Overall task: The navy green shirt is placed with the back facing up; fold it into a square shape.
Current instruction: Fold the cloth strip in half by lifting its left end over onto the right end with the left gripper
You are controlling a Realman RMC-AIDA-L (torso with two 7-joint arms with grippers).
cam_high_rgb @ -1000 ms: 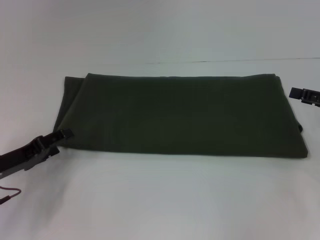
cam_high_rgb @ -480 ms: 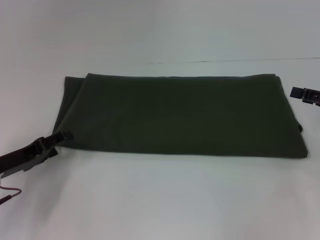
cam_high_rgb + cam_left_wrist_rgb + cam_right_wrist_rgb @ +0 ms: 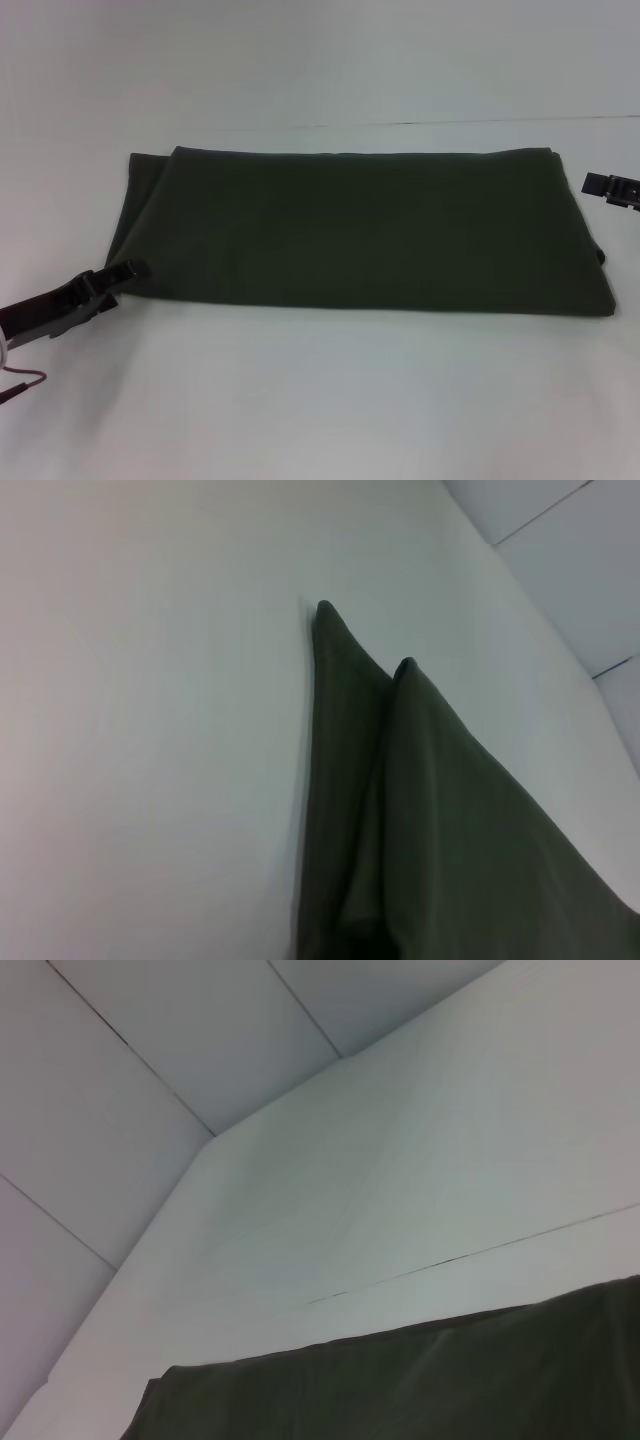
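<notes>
The navy green shirt [image 3: 360, 230] lies flat on the white table [image 3: 320, 400] as a long dark rectangle, plain side up, with a second layer showing along its left edge. My left gripper [image 3: 128, 270] is low at the shirt's near-left corner, its tip right at the cloth edge. My right gripper [image 3: 610, 188] hangs just off the shirt's far-right corner, mostly cut off by the edge of the head view. The left wrist view shows two layered corners of the shirt [image 3: 420, 820] from close by. In the right wrist view the shirt [image 3: 420, 1390] lies under the camera.
Bare white table surrounds the shirt on all sides. A thin seam in the table [image 3: 450, 123] runs behind the shirt. A reddish cable [image 3: 22, 384] hangs under my left arm.
My left arm has sunk a little toward the table while its tip stays at the shirt's near-left corner. The shirt and the right gripper have not moved.
</notes>
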